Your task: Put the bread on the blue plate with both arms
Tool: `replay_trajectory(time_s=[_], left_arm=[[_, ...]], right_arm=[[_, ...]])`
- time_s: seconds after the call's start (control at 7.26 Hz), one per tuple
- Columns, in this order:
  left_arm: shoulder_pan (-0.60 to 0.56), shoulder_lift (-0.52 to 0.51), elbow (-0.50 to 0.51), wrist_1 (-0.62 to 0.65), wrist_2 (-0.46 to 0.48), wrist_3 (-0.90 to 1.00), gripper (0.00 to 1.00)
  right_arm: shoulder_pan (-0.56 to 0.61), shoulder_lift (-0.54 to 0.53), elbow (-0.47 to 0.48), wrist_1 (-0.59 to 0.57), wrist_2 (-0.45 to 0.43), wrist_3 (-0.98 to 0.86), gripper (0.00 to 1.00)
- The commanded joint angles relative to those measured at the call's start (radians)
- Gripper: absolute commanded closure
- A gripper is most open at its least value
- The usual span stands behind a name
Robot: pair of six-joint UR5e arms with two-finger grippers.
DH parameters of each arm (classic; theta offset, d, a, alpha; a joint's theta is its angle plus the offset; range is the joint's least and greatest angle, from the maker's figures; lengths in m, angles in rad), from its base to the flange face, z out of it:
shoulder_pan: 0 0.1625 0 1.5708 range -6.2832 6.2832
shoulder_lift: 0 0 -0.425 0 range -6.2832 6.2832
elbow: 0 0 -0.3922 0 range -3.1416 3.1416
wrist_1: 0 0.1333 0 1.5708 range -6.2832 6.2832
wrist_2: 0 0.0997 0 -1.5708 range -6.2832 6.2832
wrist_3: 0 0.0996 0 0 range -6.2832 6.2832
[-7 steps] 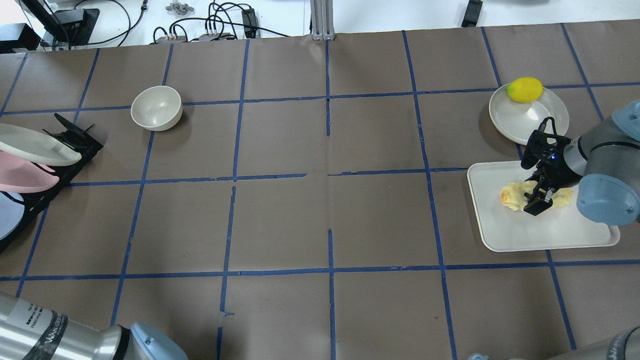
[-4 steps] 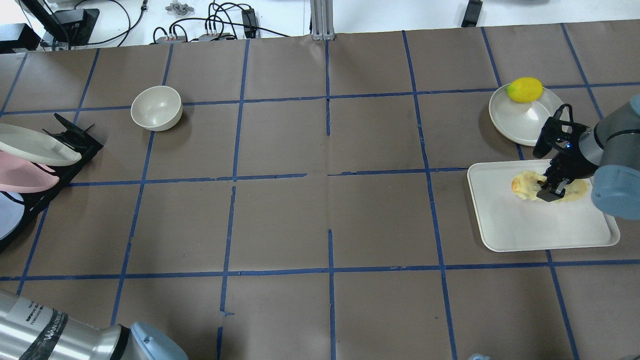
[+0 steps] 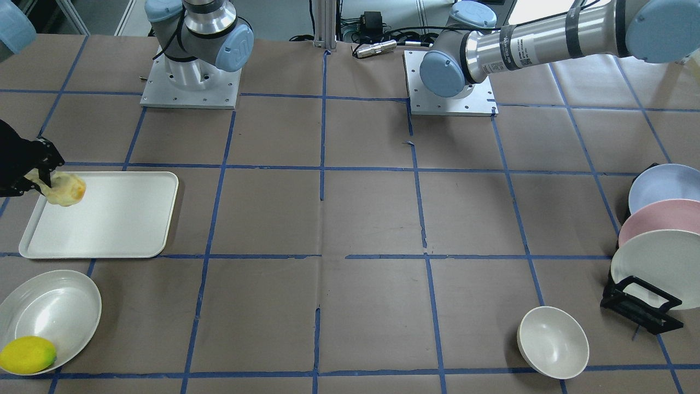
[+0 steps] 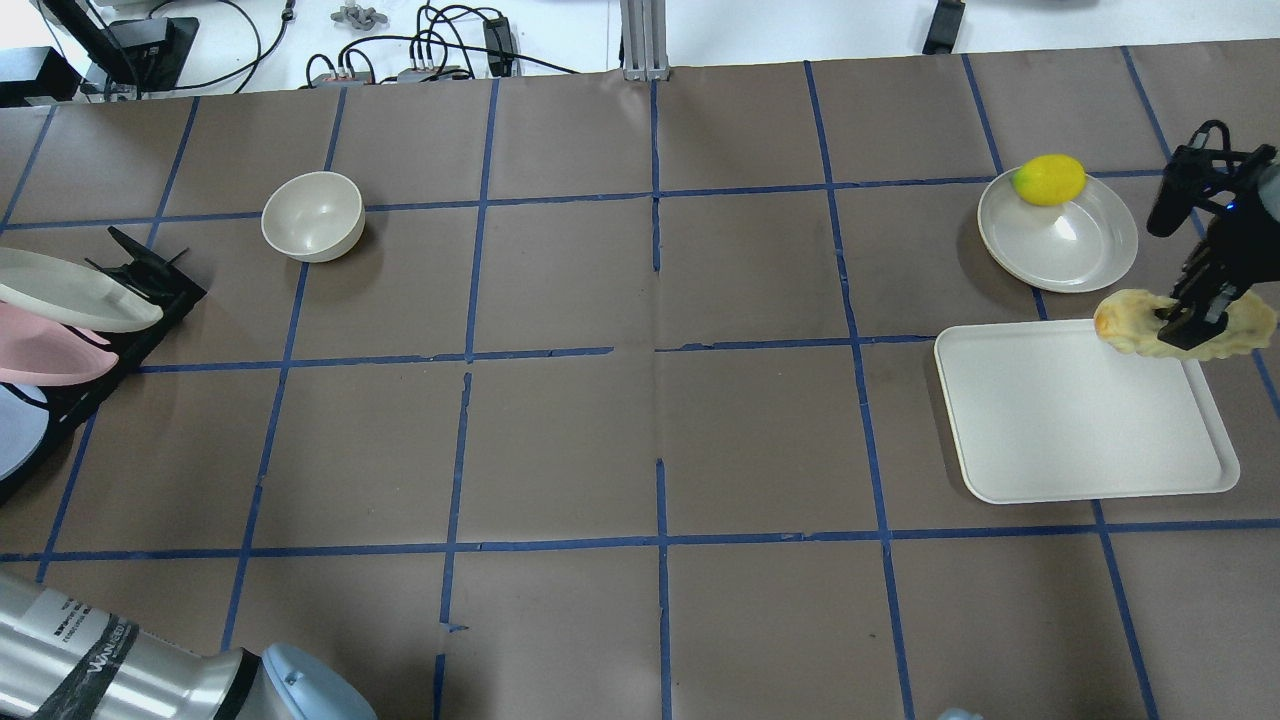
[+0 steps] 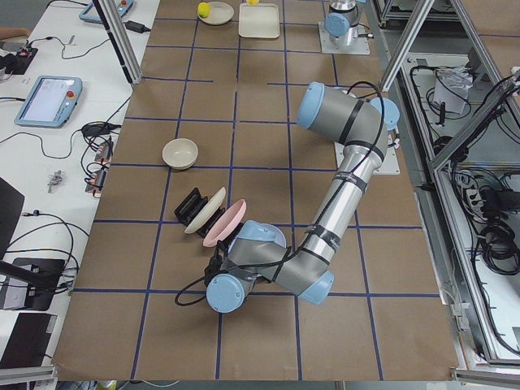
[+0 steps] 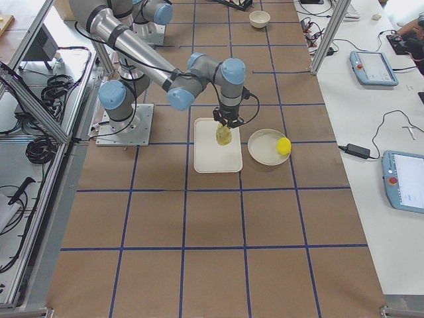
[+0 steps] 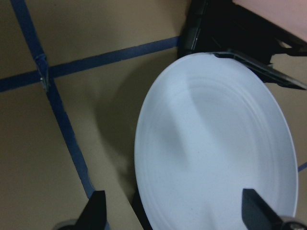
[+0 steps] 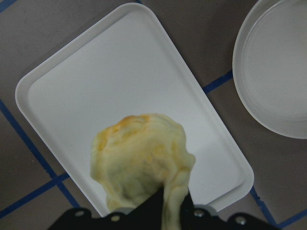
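Observation:
My right gripper (image 4: 1187,328) is shut on the middle of the bread (image 4: 1125,322), a pale-yellow ridged roll with one orange end. It holds the bread in the air over the far right corner of the white tray (image 4: 1050,430). The right wrist view shows the bread (image 8: 141,163) hanging above the tray (image 8: 96,81). The blue plate (image 4: 14,430) stands in the black rack (image 4: 150,280) at the table's left edge. In the left wrist view my left gripper (image 7: 175,216) is open, its fingertips (image 7: 96,211) on either side of the blue plate (image 7: 216,143), close to it.
A pink plate (image 4: 40,352) and a white plate (image 4: 70,290) stand in the same rack. A cream bowl (image 4: 312,215) sits at the far left. A white plate (image 4: 1070,250) holding a lemon (image 4: 1048,180) lies just beyond the tray.
My right gripper has lifted the bread off the tray and carried it up and to the right, toward the tray's far right corner. The left arm has barely moved.

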Motion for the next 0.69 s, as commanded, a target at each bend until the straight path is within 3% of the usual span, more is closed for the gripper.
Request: replay_trajectory(time_s=[0.0, 0.14, 0.55], left_arm=[[-0.01, -0.009, 0.021, -0.004, -0.004, 0.0, 0.39], [-0.015, -0.008, 0.022, -0.004, -0.006, 0.0, 0.5], [-0.016, -0.015, 0.024, -0.003, -0.011, 0.0, 0.6]], right_arm=[[0.002, -0.057, -0.086, 0.166, -0.021, 0.01, 0.93], [0.005, -0.073, -0.087, 0.182, -0.016, 0.021, 0.95], [0.029, -0.097, -0.086, 0.217, -0.012, 0.043, 0.94]])
